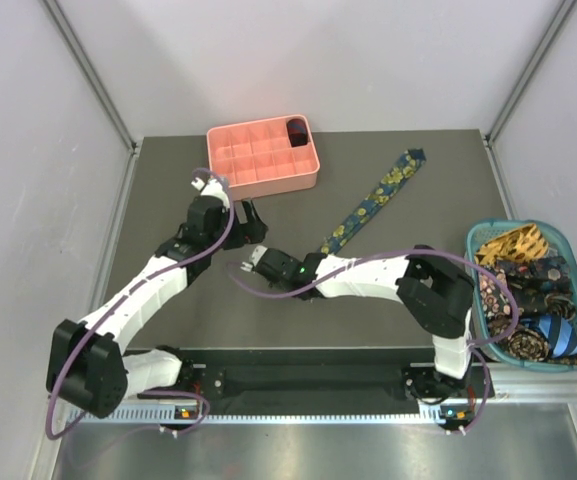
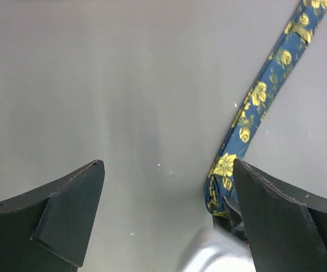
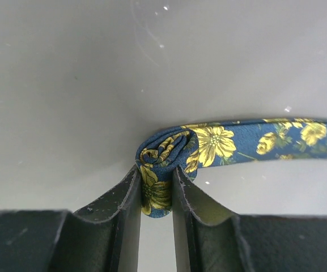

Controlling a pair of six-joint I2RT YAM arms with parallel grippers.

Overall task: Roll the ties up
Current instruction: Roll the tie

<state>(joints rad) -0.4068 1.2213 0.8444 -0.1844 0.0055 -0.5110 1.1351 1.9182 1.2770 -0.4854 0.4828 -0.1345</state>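
A navy tie with yellow flowers (image 1: 378, 195) lies slantwise on the dark table, wide end at the far right. Its near end is rolled into a small coil (image 3: 166, 148). My right gripper (image 3: 154, 181) is shut on that coil; it is hidden in the top view (image 1: 320, 256). My left gripper (image 1: 251, 217) is open and empty, just left of the coil. In the left wrist view the tie (image 2: 254, 110) runs down beside the right finger, and my left gripper (image 2: 169, 170) holds nothing. A dark maroon coil (image 1: 297, 130) sits in the tray's far right compartment.
The salmon-pink grid tray (image 1: 268, 183) stands at the back, just beyond my left gripper. A teal basket (image 1: 560, 233) holding several loose ties (image 1: 528, 275) stands at the right edge. The right arm's forearm (image 1: 363, 272) stretches across the middle of the table.
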